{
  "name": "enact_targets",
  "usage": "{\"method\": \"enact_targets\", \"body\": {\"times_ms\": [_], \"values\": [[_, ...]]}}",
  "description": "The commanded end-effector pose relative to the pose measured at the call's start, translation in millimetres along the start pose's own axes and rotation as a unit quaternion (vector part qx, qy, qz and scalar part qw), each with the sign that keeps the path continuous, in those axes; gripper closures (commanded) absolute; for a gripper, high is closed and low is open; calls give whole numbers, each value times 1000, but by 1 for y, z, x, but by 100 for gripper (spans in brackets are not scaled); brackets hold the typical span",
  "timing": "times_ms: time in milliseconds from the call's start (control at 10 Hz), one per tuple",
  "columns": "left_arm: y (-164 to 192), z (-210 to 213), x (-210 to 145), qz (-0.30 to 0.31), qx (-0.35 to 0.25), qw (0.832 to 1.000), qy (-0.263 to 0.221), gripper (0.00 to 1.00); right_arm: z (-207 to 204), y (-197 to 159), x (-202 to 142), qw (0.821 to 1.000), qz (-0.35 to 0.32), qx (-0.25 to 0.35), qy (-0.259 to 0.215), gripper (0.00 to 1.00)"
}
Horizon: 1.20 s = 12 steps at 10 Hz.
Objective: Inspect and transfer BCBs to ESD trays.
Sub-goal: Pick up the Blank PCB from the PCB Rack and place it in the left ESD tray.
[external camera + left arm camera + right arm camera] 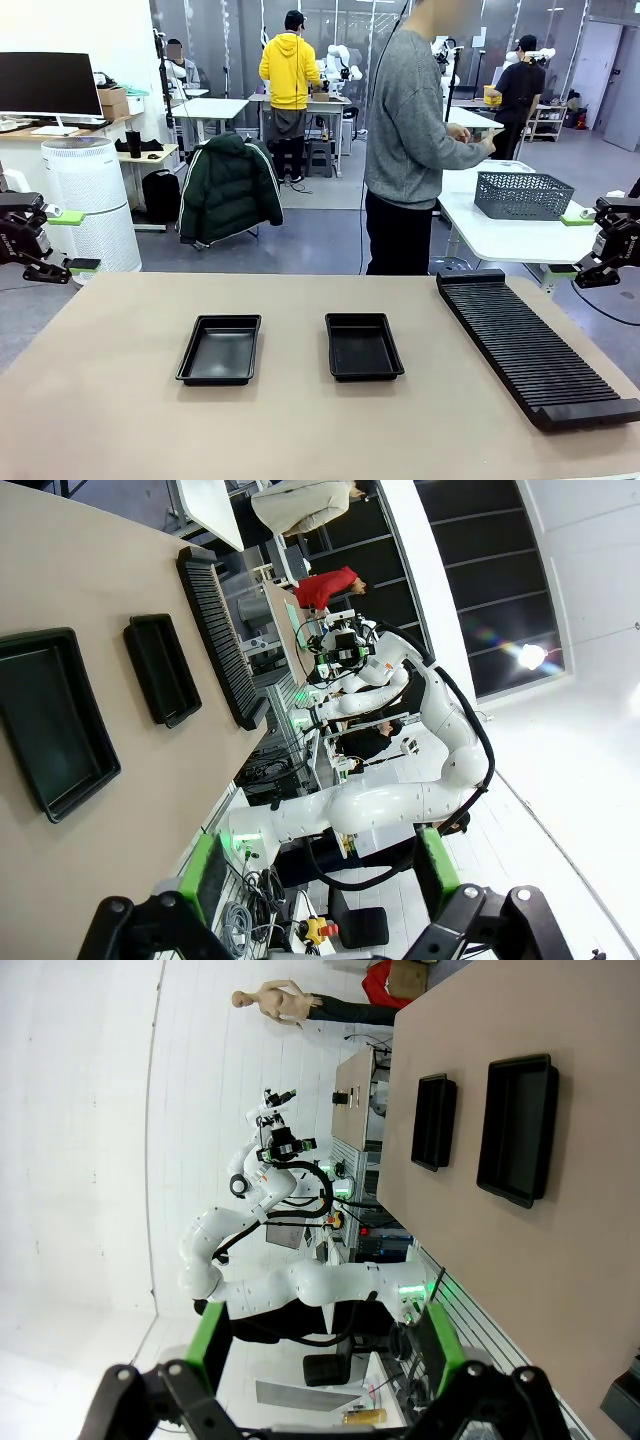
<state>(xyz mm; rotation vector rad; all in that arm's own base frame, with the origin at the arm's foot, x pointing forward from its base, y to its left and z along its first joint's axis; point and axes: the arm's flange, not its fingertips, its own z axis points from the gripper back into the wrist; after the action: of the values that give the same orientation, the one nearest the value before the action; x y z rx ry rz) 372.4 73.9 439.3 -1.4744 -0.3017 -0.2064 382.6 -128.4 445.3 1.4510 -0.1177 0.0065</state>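
Note:
Two empty black ESD trays lie side by side on the tan table: the left tray [220, 349] [55, 725] [433, 1120] and the right tray [363, 346] [162, 668] [517, 1130]. No BCBs are in view. My left gripper [72, 243] [320, 880] hangs open off the table's left edge, well away from the trays, with nothing between its green pads. Off the right edge my right gripper [570, 245] [325, 1350] is also open and holds nothing. A person in a grey sweater [410, 130] stands beyond the far edge, turned toward a side table.
A long black ribbed rack [535, 345] [220, 630] runs along the table's right side. Behind it a white side table [500, 235] carries a grey mesh basket [523, 194]. A white cylindrical appliance [90, 195] stands at the far left.

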Motion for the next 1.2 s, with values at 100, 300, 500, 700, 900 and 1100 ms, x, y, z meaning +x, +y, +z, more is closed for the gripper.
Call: {"method": "enact_targets", "body": {"times_ms": [100, 300, 500, 700, 900, 1100], "values": [[-1, 0, 0, 0, -1, 1000, 0, 0, 0, 0, 0, 1000, 0, 0, 0, 0], [-1, 0, 0, 0, -1, 1000, 0, 0, 0, 0, 0, 1000, 0, 0, 0, 0], [-1, 0, 0, 0, -1, 1000, 0, 0, 0, 0, 0, 1000, 0, 0, 0, 0], [-1, 0, 0, 0, -1, 1000, 0, 0, 0, 0, 0, 1000, 0, 0, 0, 0], [-1, 0, 0, 0, -1, 1000, 0, 0, 0, 0, 0, 1000, 0, 0, 0, 0], [-1, 0, 0, 0, -1, 1000, 0, 0, 0, 0, 0, 1000, 0, 0, 0, 0]]}}
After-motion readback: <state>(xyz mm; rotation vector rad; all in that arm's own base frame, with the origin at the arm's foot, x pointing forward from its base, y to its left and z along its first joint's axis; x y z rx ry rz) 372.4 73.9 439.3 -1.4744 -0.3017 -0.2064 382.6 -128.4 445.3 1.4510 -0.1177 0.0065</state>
